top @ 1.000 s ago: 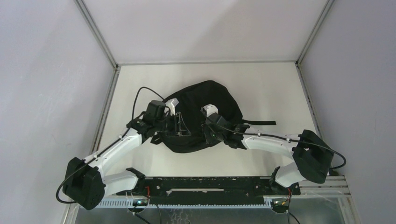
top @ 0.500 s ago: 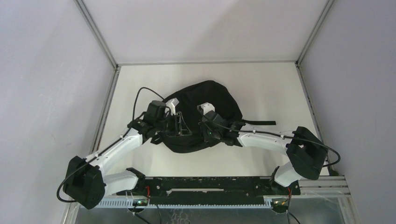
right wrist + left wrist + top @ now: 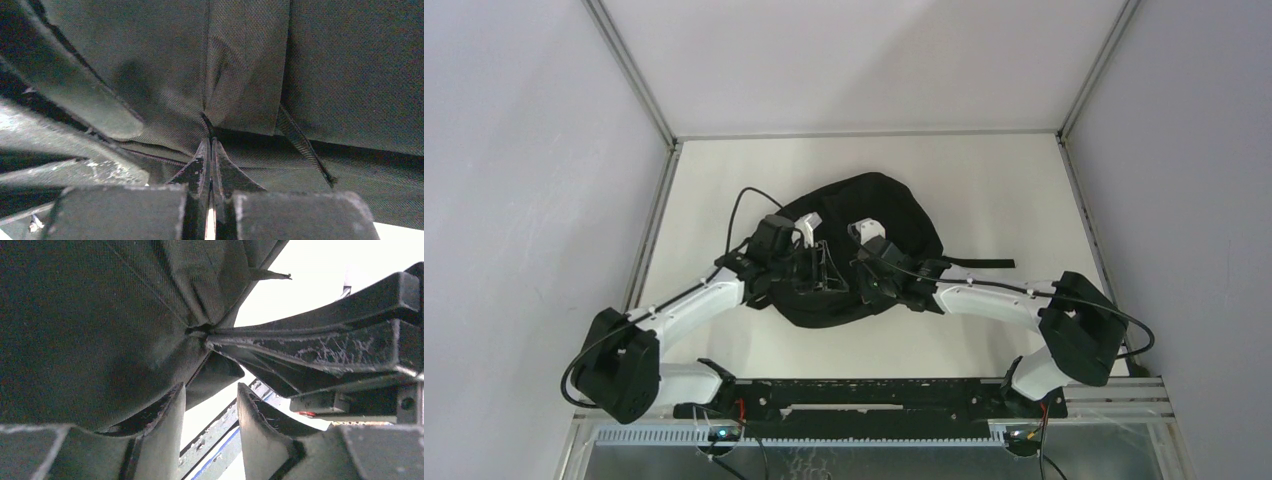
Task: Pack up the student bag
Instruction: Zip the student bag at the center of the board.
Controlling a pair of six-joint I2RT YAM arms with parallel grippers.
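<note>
The student bag (image 3: 879, 205) is a black fabric backpack lying in the middle of the table. My right gripper (image 3: 856, 278) is at its near edge, shut on a thin black pull tab of the bag; its jaws meet at the pinch (image 3: 210, 141). In the left wrist view the same pinch in the student bag (image 3: 100, 325) shows with the right gripper's fingers (image 3: 310, 347) reaching in from the right. Close to the left of it, my left gripper (image 3: 822, 265) is open, with nothing between its fingers (image 3: 211, 386); its left finger rests against the cloth.
A black strap (image 3: 979, 263) trails from the bag to the right. The white tabletop (image 3: 984, 170) is bounded by grey walls and metal rails. The arms' base rail (image 3: 864, 395) runs along the near edge.
The right gripper has closed on the bag's pull tab. The left arm has shifted right, bringing its open gripper nearer the right one.
</note>
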